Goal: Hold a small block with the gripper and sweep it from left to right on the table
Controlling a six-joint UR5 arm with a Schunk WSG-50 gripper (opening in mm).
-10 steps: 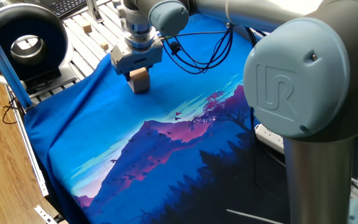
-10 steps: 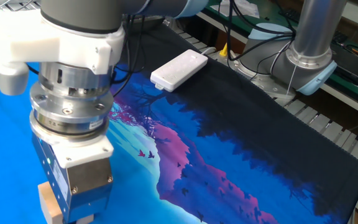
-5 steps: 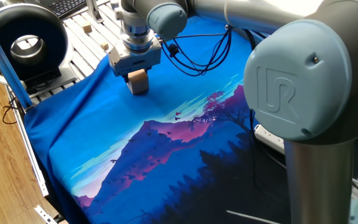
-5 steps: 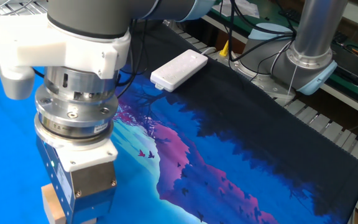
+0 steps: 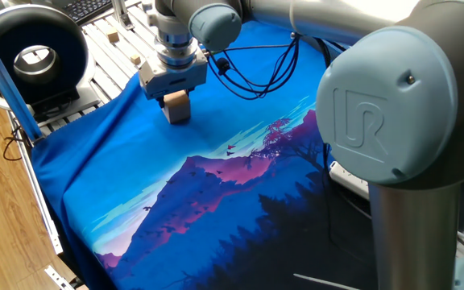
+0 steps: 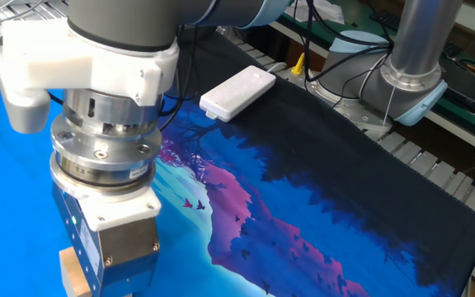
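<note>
The claw is closed on the small block, its fingers pressed against two opposite side faces, and the block sits low at the surface, on the plain blue part of the cloth near its far-left corner, though actual contact with the cloth cannot be made out. It looks like a light, rigid, plain wooden cube, unlikely to crush, so flat opposing faces are the sensible hold. Being a cube it has no long axis; it stands upright, faces square to the fingers.
</note>
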